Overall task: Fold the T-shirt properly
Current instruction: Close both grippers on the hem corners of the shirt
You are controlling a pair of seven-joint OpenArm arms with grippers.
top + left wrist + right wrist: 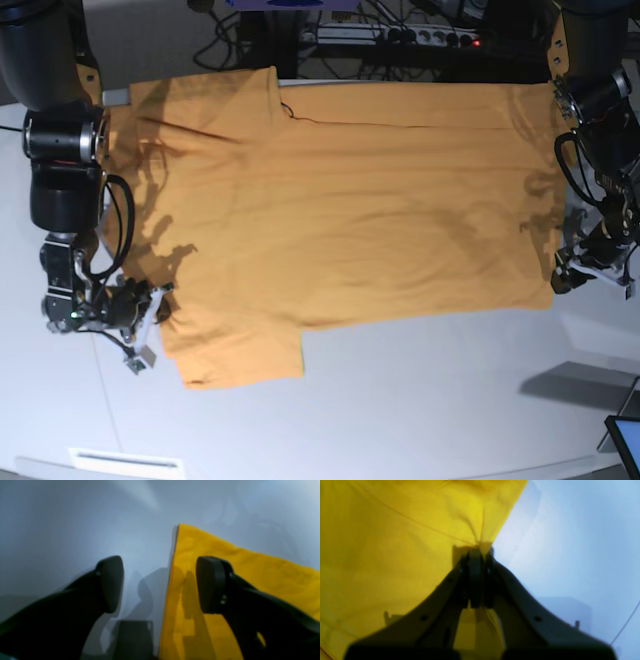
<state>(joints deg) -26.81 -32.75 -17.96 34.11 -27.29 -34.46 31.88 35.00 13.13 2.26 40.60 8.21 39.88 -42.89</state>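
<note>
With the T-shirt (340, 200) spread flat on the surface (420, 400), its 9 o'clock edge is clamped by the right claw (477, 552) while the left claw (160, 585) is held apart at 3 o'clock, so gripping there is judged next.

Base cam looks straight down from overhead, taking in the whole T-shirt (340, 200) on the white table (420, 400) with an arm at each side. Both wrist cams sit right behind their fingers, super close and blurry, each catching a shirt edge the base cam also shows.
</note>
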